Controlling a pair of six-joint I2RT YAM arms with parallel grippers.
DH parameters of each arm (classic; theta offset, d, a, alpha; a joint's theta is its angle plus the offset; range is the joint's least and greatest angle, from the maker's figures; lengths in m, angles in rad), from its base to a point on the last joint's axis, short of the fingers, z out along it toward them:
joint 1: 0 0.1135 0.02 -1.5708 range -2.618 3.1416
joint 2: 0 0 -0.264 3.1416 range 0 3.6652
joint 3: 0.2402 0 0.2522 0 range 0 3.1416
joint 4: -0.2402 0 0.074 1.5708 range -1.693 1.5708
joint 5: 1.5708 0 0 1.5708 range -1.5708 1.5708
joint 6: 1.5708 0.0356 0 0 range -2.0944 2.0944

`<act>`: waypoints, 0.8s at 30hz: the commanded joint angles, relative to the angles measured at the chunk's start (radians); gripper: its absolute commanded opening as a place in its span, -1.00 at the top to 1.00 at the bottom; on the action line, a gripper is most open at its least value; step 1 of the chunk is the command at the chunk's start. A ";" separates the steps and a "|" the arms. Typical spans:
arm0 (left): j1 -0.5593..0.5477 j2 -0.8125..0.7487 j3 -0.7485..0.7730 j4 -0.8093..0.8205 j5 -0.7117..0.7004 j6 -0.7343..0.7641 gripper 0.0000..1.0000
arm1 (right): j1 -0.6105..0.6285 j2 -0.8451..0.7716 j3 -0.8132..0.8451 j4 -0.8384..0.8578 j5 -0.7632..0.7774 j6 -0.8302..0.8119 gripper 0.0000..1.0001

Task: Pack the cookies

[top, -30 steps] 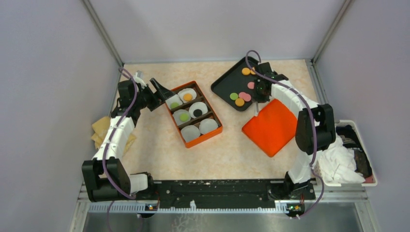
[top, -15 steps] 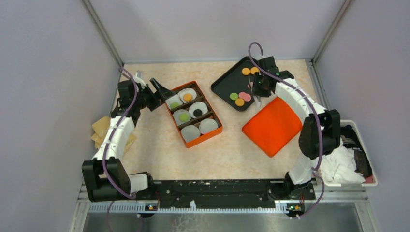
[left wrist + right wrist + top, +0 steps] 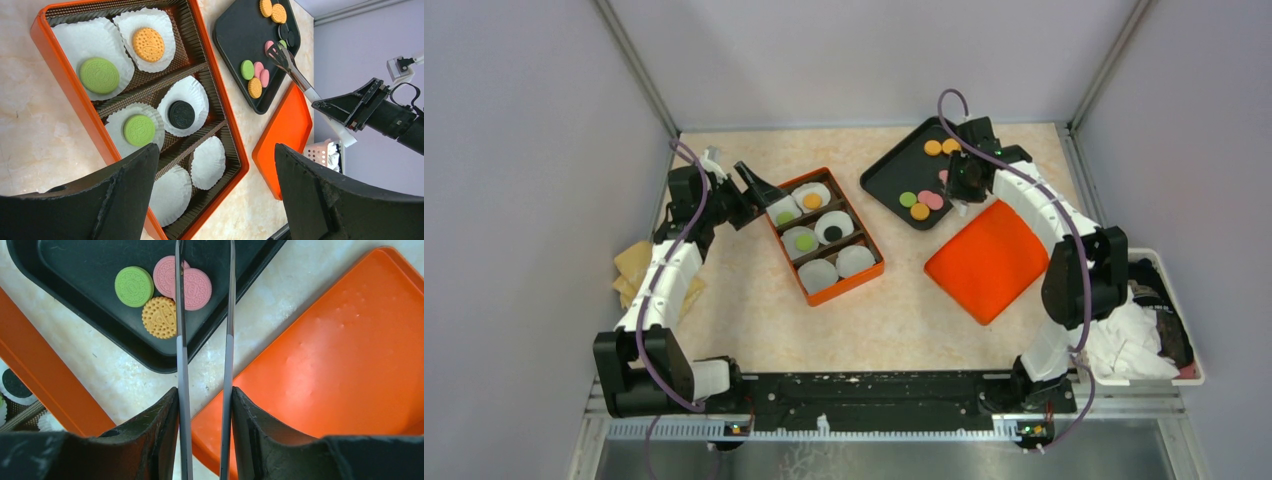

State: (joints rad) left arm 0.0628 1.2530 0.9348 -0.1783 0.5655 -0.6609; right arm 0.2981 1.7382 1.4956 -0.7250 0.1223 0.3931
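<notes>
Right gripper [image 3: 205, 405] clenched on tongs [image 3: 180, 315]. Tong tips cut off over black tray [image 3: 70, 265], so can't tell if they pinch any cookies [image 3: 134, 286]. Left gripper [image 3: 215, 150] released, jaws wide, over orange box [image 3: 223, 102].

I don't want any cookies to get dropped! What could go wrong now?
1. The tongs in the right gripper have their tips by a single pink cookie, past the two overlapping pink cookies. They might grab two at once or shove the neighbours.
2. The tongs are long and thin, so a cookie could slip out on the way to the empty paper cups in the orange box.
</notes>
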 commanded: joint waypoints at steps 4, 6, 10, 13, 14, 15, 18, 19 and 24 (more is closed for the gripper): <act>-0.004 -0.017 0.004 0.039 0.020 -0.004 -0.83 | -0.001 -0.025 0.084 -0.008 0.070 -0.016 0.22; -0.004 -0.022 0.000 0.042 0.015 -0.007 -0.83 | 0.000 -0.024 0.087 -0.010 0.077 -0.019 0.22; -0.004 -0.022 -0.001 0.041 0.013 -0.007 -0.83 | 0.000 -0.002 0.083 -0.015 0.079 -0.021 0.22; -0.005 -0.023 0.001 0.037 0.006 -0.003 -0.83 | -0.001 0.011 0.072 -0.008 0.067 -0.018 0.21; -0.004 -0.023 0.001 0.035 0.004 -0.003 -0.83 | -0.001 0.015 0.070 -0.004 0.061 -0.016 0.21; -0.004 -0.023 0.001 0.033 0.003 -0.001 -0.83 | -0.001 0.020 0.068 -0.001 0.059 -0.015 0.21; -0.004 -0.021 0.001 0.033 0.004 0.000 -0.83 | -0.001 0.032 0.073 0.004 0.057 -0.010 0.19; -0.004 -0.020 0.001 0.032 0.004 0.000 -0.83 | 0.000 0.038 0.076 0.003 0.058 -0.008 0.19; -0.004 -0.019 0.001 0.034 0.004 0.000 -0.83 | -0.001 0.074 0.099 -0.004 0.065 -0.008 0.18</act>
State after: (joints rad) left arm 0.0628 1.2526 0.9348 -0.1791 0.5636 -0.6609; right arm 0.2981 1.7828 1.5284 -0.7483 0.1745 0.3855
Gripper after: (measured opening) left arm 0.914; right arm 0.412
